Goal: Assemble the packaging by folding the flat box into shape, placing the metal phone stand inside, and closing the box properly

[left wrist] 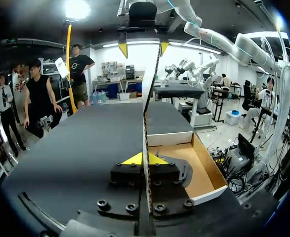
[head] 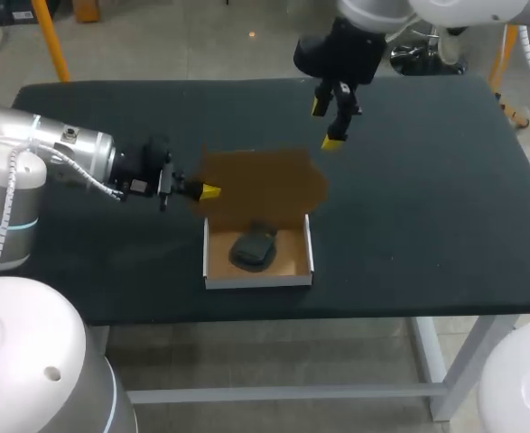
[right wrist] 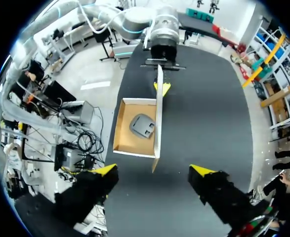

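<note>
Box (head: 258,281) holds the phone stand (head: 252,248), lid (head: 265,185) upright. Left gripper (head: 209,191) pinches the lid edge; right gripper (head: 325,124) hovers wide open

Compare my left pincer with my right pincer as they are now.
The left pincer is shut on the edge of the upright lid; the right pincer is open, with nothing between its fingers. The left pincer points level along the table, while the right pincer hangs above it, beyond the lid, pointing down. Both have yellow tips.
</note>
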Controlling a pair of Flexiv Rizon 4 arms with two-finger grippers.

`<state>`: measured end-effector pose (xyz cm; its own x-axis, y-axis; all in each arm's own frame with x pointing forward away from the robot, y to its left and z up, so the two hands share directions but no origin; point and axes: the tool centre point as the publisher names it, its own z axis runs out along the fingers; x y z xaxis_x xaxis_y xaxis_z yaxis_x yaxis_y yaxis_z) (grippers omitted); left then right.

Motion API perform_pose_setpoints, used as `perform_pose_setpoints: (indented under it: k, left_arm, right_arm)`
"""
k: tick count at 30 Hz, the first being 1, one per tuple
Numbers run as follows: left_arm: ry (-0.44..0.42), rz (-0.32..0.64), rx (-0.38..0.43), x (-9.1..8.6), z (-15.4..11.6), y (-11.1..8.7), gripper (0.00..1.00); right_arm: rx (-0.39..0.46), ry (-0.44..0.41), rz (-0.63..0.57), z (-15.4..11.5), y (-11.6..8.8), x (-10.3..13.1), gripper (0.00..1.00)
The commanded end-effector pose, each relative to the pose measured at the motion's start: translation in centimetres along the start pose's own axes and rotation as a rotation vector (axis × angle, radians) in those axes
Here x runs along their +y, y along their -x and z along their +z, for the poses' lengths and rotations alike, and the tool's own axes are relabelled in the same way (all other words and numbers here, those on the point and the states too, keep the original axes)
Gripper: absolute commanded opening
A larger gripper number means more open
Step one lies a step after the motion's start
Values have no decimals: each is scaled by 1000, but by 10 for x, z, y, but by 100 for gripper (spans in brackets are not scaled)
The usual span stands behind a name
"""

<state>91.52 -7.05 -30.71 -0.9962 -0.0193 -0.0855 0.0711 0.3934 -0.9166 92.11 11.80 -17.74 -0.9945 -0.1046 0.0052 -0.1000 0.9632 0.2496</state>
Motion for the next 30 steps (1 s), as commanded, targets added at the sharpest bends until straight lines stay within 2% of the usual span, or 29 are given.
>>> perform_pose_setpoints:
  k: [1,17,30]
  left_arm:
    - [20,21,-55,-6,0,-9,0]
    - [-13,109,-76,3,1,-16,0]
    - [-6,116,-83,4,-1,-17,0]
  right_arm:
    - [4,-6,-4,-3,0,3,100]
    - [4,-15,-23,-4,-1,14,100]
    - [6,-19,-31,-4,2,23,100]
